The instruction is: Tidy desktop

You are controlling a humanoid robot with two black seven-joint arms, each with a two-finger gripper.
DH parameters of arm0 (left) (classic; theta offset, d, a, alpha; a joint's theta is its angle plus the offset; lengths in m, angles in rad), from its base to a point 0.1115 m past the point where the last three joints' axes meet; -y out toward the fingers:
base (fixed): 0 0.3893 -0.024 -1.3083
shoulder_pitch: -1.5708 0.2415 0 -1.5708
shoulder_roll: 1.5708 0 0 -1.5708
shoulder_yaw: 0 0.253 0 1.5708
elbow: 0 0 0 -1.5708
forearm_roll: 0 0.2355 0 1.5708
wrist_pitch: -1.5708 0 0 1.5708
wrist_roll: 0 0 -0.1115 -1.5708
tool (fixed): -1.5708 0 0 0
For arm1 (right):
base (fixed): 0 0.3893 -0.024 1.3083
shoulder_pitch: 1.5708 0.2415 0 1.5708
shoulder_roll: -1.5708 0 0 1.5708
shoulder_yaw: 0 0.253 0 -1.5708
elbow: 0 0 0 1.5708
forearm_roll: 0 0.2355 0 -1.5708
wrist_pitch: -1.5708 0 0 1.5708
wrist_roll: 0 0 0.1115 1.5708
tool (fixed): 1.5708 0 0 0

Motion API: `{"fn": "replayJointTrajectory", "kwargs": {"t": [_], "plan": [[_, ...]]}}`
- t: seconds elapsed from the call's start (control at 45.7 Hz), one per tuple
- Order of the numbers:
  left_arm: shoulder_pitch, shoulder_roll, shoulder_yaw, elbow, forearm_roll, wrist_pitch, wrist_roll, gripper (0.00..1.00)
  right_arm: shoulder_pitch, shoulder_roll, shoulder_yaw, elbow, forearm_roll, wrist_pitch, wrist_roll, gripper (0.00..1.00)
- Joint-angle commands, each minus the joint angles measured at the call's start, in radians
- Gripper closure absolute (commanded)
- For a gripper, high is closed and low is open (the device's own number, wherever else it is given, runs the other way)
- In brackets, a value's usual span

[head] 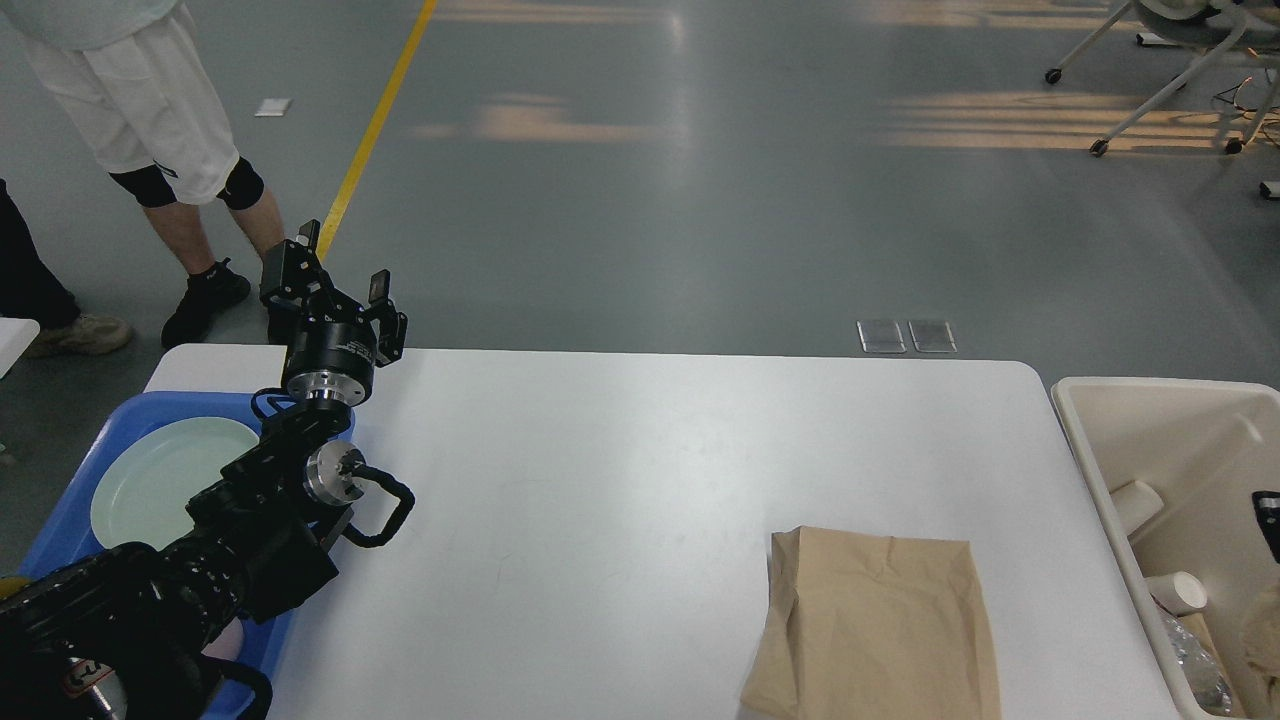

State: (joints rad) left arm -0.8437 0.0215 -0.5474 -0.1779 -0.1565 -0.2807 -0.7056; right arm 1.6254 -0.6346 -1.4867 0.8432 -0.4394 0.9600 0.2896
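Note:
The white desktop (620,480) fills the lower half of the head view. A flat brown paper bag (872,628) lies on it near the front right. My left gripper (340,267) is raised over the desktop's far left edge, beside the blue tray (75,510). It is open and holds nothing. Of my right arm only a small black part (1268,510) shows at the right edge, over the beige bin (1105,480). I cannot make out its fingers.
A pale green plate (160,475) lies in the blue tray. The beige bin holds white paper cups (1176,592), a crumpled clear bottle (1195,665) and a tan scrap (1262,625). A person's legs (190,190) stand beyond the table's far left corner.

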Motion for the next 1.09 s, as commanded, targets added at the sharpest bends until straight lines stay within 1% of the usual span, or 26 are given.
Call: {"fn": "replayJointTrajectory", "kwargs": {"t": [0.0, 0.153, 0.219, 0.416, 0.438, 0.656, 0.766, 0.853, 1.072], "plan": [[0.0, 0.0, 0.0, 0.0, 0.0, 0.0, 0.0, 0.04, 0.054, 0.021, -0.003, -0.068, -0.051, 0.0, -0.003, 1.0], [0.0, 0.0, 0.0, 0.0, 0.0, 0.0, 0.0, 0.04, 0.044, 0.032, -0.001, -0.245, -0.053, 0.0, -0.003, 1.0], [0.0, 0.0, 0.0, 0.0, 0.0, 0.0, 0.0, 0.04, 0.033, 0.032, 0.0, -0.295, -0.039, 0.0, -0.003, 1.0], [0.0, 0.0, 0.0, 0.0, 0.0, 0.0, -0.002, 0.04, -0.036, 0.033, 0.014, -0.322, -0.032, 0.0, -0.003, 1.0], [0.0, 0.0, 0.0, 0.0, 0.0, 0.0, 0.0, 0.04, -0.048, 0.033, 0.016, -0.322, -0.03, -0.027, -0.003, 1.0], [0.0, 0.0, 0.0, 0.0, 0.0, 0.0, 0.0, 0.04, -0.242, 0.042, 0.046, -0.319, 0.013, -0.427, -0.003, 1.0], [0.0, 0.0, 0.0, 0.0, 0.0, 0.0, 0.0, 0.04, -0.305, 0.046, 0.057, -0.319, 0.013, -0.585, -0.003, 1.0], [0.0, 0.0, 0.0, 0.0, 0.0, 0.0, 0.0, 0.04, -0.337, 0.047, 0.083, -0.319, 0.013, -0.661, -0.001, 1.0], [0.0, 0.0, 0.0, 0.0, 0.0, 0.0, 0.0, 0.04, -0.377, 0.053, 0.126, -0.323, 0.019, -0.773, 0.003, 1.0]]}}
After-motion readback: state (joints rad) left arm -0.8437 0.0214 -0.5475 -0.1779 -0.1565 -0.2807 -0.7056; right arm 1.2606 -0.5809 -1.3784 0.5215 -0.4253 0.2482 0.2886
